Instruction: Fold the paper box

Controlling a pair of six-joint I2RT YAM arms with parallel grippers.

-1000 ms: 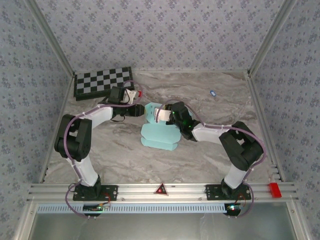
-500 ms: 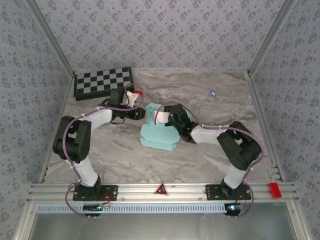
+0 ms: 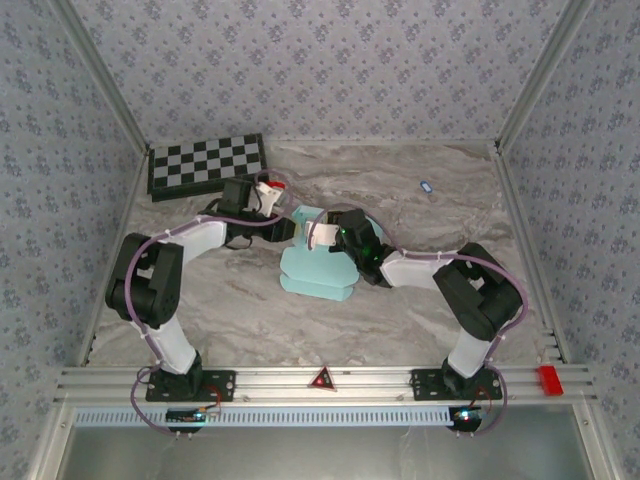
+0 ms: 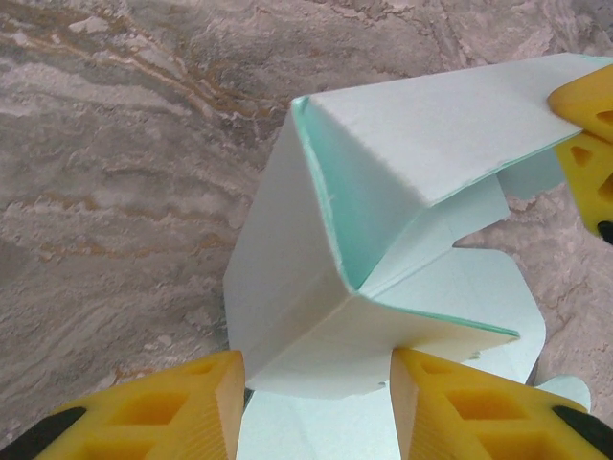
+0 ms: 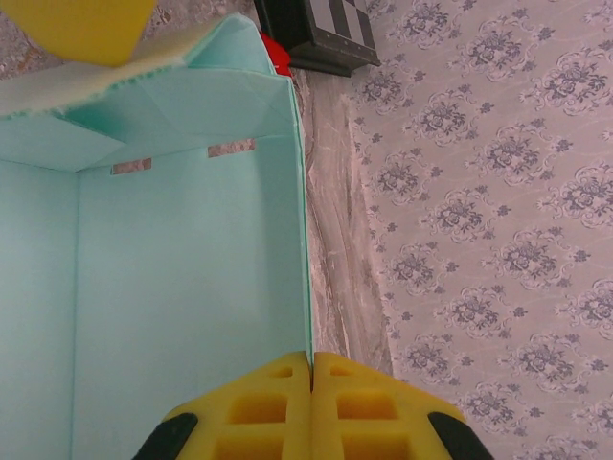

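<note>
The paper box (image 3: 318, 268) is pale blue card, partly folded, lying mid-table with its far walls raised. My left gripper (image 3: 286, 228) reaches in from the left. In its wrist view its yellow fingers (image 4: 182, 412) are on both sides of a folded corner of the paper box (image 4: 316, 287); the left gripper (image 4: 316, 372) is part open around that corner. My right gripper (image 3: 320, 233) comes from the right. It (image 5: 311, 359) is shut on the thin upright wall of the paper box (image 5: 192, 287), whose edge runs into the seam between its pads.
A black-and-white checkerboard (image 3: 205, 163) lies at the far left corner, seen too as the checkerboard (image 5: 330, 34). A small blue object (image 3: 425, 186) lies on the marble at the far right. Patterned walls close in three sides. A red block (image 3: 549, 379) sits on the front rail.
The left gripper has edged slightly rightward. Both jaw openings are unchanged.
</note>
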